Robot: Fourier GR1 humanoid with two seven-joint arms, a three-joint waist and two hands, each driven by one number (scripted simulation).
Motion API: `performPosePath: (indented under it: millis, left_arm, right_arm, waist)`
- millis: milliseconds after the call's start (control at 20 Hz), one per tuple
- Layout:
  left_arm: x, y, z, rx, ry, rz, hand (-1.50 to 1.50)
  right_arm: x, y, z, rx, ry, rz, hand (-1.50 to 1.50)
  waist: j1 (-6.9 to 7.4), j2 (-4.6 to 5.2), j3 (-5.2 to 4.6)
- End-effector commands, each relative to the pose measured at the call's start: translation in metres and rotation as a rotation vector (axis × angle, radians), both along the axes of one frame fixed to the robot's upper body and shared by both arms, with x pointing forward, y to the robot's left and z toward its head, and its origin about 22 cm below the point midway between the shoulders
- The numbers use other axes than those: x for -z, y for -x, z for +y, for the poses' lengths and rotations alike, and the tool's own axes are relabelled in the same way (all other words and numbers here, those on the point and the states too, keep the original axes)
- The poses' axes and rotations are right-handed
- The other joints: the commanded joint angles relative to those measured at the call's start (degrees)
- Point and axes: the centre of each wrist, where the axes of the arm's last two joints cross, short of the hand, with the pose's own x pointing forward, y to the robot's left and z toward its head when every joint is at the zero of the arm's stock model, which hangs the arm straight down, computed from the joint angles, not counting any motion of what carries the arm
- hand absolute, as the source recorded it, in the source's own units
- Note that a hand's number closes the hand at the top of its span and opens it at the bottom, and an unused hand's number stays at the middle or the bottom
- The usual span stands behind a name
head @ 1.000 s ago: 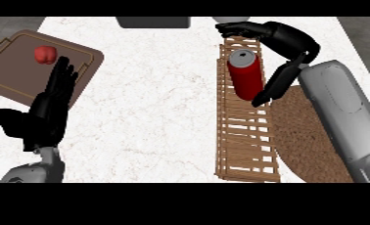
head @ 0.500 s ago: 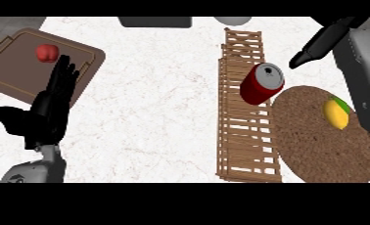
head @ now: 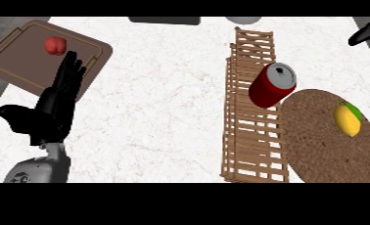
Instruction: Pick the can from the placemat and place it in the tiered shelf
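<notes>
With the red can [head: 272, 85] tilted on the wooden tiered shelf [head: 249, 136], nothing grips it. Left hand [head: 54, 106], far left of the shelf, fingers straight. Right hand [head: 359, 38], upper right of it, fingers unclear.

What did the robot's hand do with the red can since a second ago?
The right hand let go of the red can and pulled back toward the top right edge, where only a dark tip shows. The can now rests tilted on the wooden tiered shelf. Moving away uncovered the placemat and a yellow fruit. The left hand stayed open at the left.
</notes>
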Motion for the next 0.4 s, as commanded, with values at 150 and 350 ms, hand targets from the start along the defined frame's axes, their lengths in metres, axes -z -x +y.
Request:
performPosePath:
  millis: [150, 350]
  left_arm:
    - [0.0, 0.0, -0.006, 0.004, 0.01, -0.014, 0.0]
    - [0.002, 0.001, -0.008, 0.03, 0.004, -0.014, 0.0]
  right_arm:
    - [-0.012, 0.016, -0.046, -0.091, -0.056, -0.005, -1.5]
    - [-0.018, 0.015, -0.046, -0.081, -0.061, -0.012, -1.5]
  waist:
    - [1.02, 0.59, 0.14]
    - [1.99, 0.96, 0.16]
